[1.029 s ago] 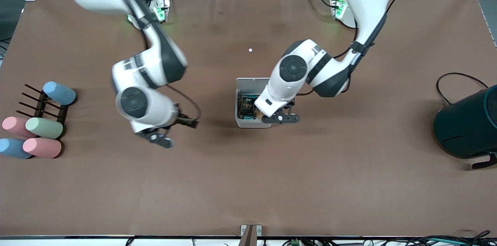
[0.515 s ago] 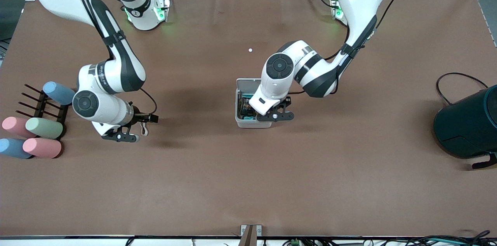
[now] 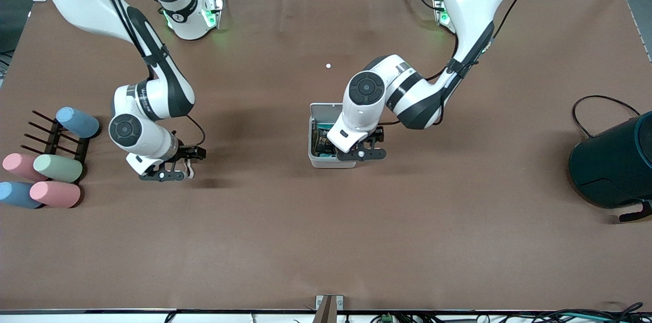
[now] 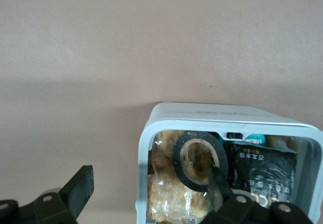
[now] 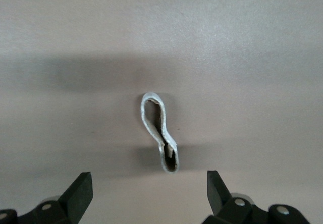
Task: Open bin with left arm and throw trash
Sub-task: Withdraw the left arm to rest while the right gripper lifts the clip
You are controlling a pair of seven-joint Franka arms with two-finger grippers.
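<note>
The bin [image 3: 321, 161] is a small white-grey box at the table's middle, its top [image 3: 325, 109] open. In the left wrist view the bin [image 4: 144, 153] holds the dark tape roll [image 4: 181, 168], the black snack packet [image 4: 262, 176] and crumpled clear wrapping. The packet also shows in the front view [image 3: 322, 139]. My left gripper [image 3: 359, 153] is open and empty, its fingers astride the bin's wall [image 4: 151, 199]. The pale beige band loop [image 3: 189, 168] lies on the table. My right gripper [image 3: 170, 172] is open just above it, with the band [image 5: 157, 130] ahead of the gripper [image 5: 149, 191].
Pastel cylinders [image 3: 57, 167] lie on and around a black rack [image 3: 51, 134] at the right arm's end. A large dark teal cylinder [image 3: 614, 162] with a black cable stands at the left arm's end. A small white speck [image 3: 328, 65] lies farther from the camera than the bin.
My right arm has swung away from the bin toward its own end of the table and now hangs over the band loop. My left gripper has opened wider over the bin.
</note>
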